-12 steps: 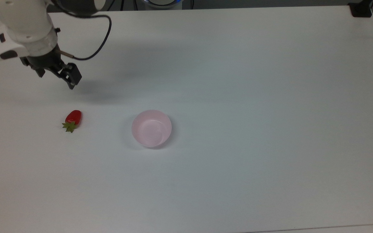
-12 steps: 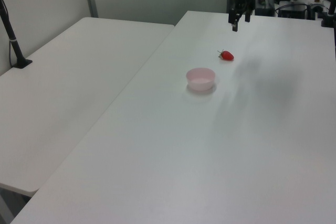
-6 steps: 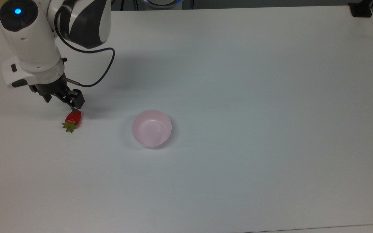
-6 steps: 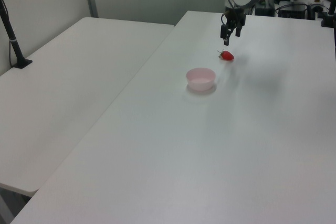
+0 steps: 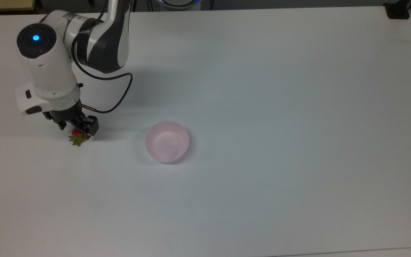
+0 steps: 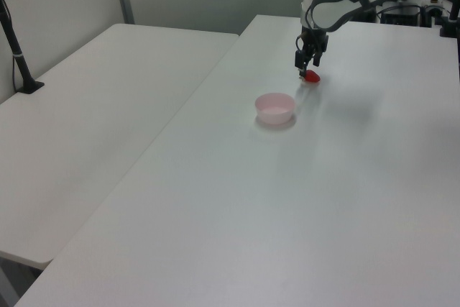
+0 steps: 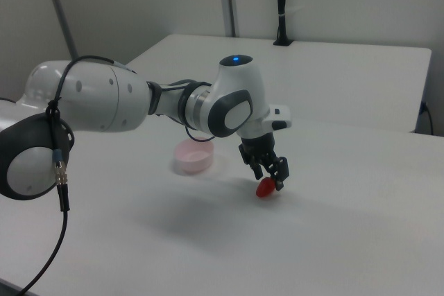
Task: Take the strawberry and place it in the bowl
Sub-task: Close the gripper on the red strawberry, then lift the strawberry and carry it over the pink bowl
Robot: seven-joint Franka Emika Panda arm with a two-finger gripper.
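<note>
Table [image 5: 280,107] white, w/ a second table [image 6: 86,127] butted along its edge on the left view's left. Arm [image 5: 98,39] reaches in from the top view's upper left, wrist bent down, black cable [image 5: 120,96] looping off it toward the top view's right. Bowl [image 5: 167,141] pale pink, upright, inside bare, sits well apart from gripper on the top view's right. Gripper [image 5: 78,131] is down at table level, fingers set apart on either side of the strawberry [image 5: 77,137]; can't tell if they touch it. Strawberry lies on the table directly under gripper, red body mostly hidden between the fingers in the top view, green cap sticking out toward the top view's bottom. In the right view the red body [image 7: 266,188] shows just below the fingertips.
</note>
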